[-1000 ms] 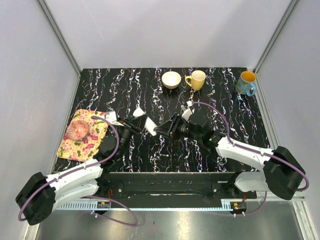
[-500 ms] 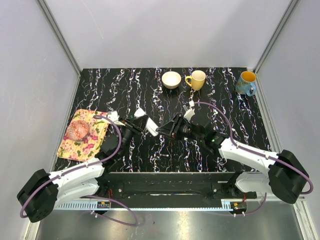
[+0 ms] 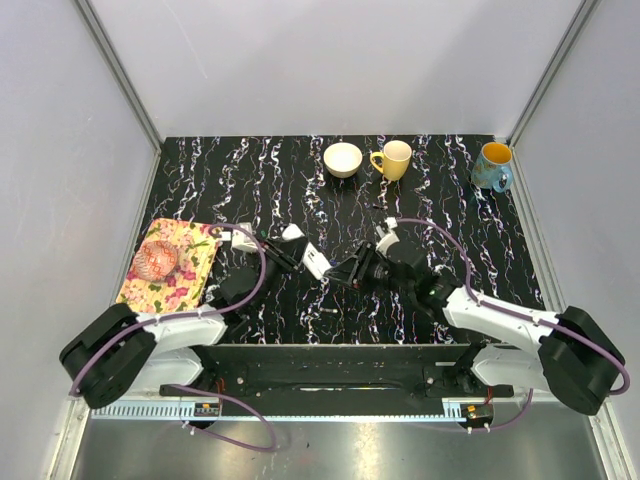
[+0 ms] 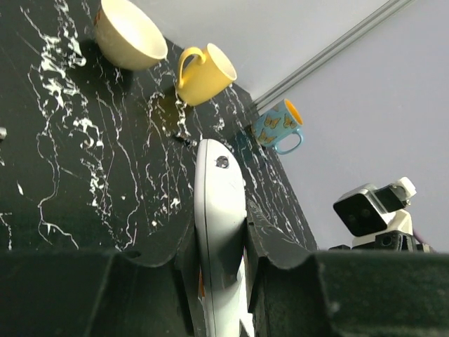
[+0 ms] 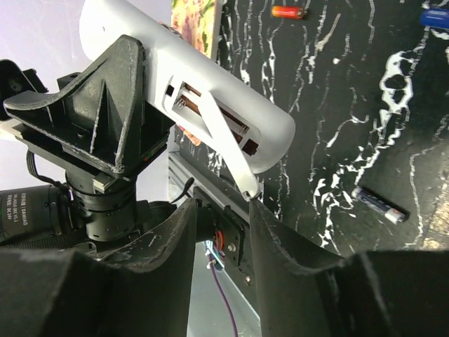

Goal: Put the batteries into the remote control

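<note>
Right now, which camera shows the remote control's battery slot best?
The right wrist view: the remote control looms large with its open battery recess facing the camera. The left wrist view shows only its white back. The top view shows a small white sliver, recess just small dark marks.

The remote control runs off the left wrist view's bottom edge, its lower end unseen
</note>
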Motion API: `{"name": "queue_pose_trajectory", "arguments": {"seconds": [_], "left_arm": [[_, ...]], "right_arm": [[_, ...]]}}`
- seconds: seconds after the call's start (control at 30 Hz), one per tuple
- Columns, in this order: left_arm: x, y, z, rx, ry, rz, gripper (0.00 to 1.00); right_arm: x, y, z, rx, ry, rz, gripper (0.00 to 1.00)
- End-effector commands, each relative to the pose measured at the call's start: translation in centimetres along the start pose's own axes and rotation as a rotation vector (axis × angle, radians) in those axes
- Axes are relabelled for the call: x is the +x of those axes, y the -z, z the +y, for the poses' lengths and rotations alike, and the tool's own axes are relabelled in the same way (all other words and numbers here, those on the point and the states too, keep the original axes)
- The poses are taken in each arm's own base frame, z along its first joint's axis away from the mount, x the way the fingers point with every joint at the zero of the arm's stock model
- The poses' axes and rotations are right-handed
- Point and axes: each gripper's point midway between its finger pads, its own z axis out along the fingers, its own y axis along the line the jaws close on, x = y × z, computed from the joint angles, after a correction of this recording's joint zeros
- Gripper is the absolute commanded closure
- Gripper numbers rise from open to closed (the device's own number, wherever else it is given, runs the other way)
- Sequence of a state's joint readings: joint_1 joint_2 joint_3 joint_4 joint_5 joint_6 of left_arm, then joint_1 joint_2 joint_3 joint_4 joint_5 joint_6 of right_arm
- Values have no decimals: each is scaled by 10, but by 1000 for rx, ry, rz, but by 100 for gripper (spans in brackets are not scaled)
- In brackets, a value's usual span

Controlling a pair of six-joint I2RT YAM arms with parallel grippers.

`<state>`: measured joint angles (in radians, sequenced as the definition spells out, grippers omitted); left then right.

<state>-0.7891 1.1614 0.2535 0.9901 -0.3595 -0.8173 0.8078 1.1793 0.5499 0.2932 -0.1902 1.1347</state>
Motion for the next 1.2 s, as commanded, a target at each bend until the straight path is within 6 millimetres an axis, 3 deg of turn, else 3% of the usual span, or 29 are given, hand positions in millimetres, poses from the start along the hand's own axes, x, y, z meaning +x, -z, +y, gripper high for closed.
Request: {"name": "queue_pose_trajectory", "arguments": {"seconds": [0.0,0.37,0.57,0.87,1.03,1.17], "left_arm": [[-6,-7,-24,106,85,-52,100],[26,-22,-19,113,110,-5,100],[44,-29,-7,98,117,17,100],[60,-35,9,77,128,21,100],[54,-34,15,56,104,-8,100],[27,-32,12,46,82,-81,100]], "right_arm": [[-10,4,-11,12,21,-54,58],[-16,-1,-58,85,-20,-67,58],[-10,-5,-81,115,-48,-50,58],[-6,-7,-97,140,-53,-36,59],[-10,-6,-96,150,-35,-43,58],[-16,1,-93,188,19,-53,56]]}}
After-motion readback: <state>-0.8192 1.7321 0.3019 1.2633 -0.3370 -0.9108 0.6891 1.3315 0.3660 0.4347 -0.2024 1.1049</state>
